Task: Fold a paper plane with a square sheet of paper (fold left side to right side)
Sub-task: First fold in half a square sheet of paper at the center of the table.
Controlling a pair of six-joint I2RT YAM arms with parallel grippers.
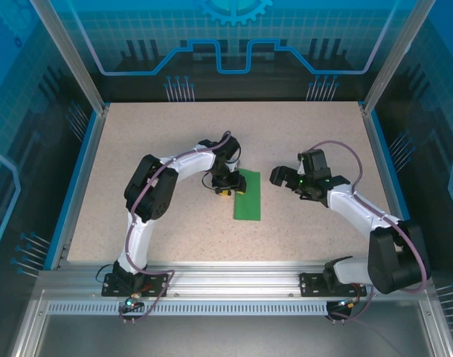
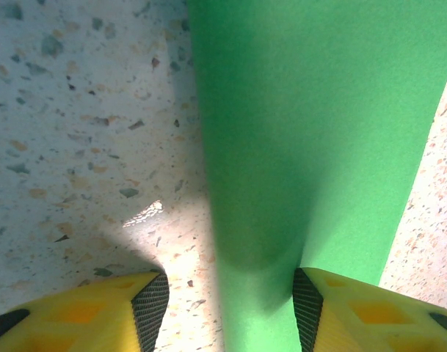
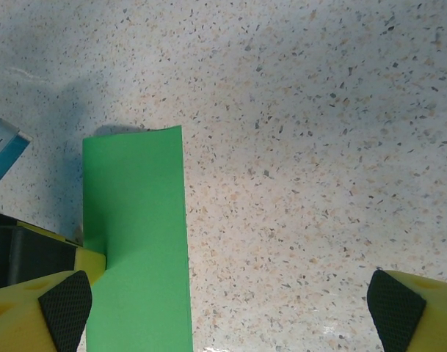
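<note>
- While the paper [image 1: 247, 195] lies at the middle of the table [image 1: 137, 163] as a narrow strip running near to far, its near end lies free of both claws.
- That shape suggests the left-to-right fold is made; the step in hand looks like pressing the crease.
- Farther on, the left claw [image 1: 225, 187] stands low over the strip's left edge. Its jaws are about half apart, with one pad [image 2: 151, 308] over bare table and the other over paper. It grips nothing I can see; whether it touches the paper I cannot tell.
- Level with it, the right claw [image 1: 280, 177] hovers just right of the strip, jaws spread wide and empty.
- At the far end the strip's edge runs aslant and bowed, lifting a little off the table.
- Next, I judge, the left claw should sweep along the crease while the right comes in to pin the strip; thin paper slides unless held down.
</note>
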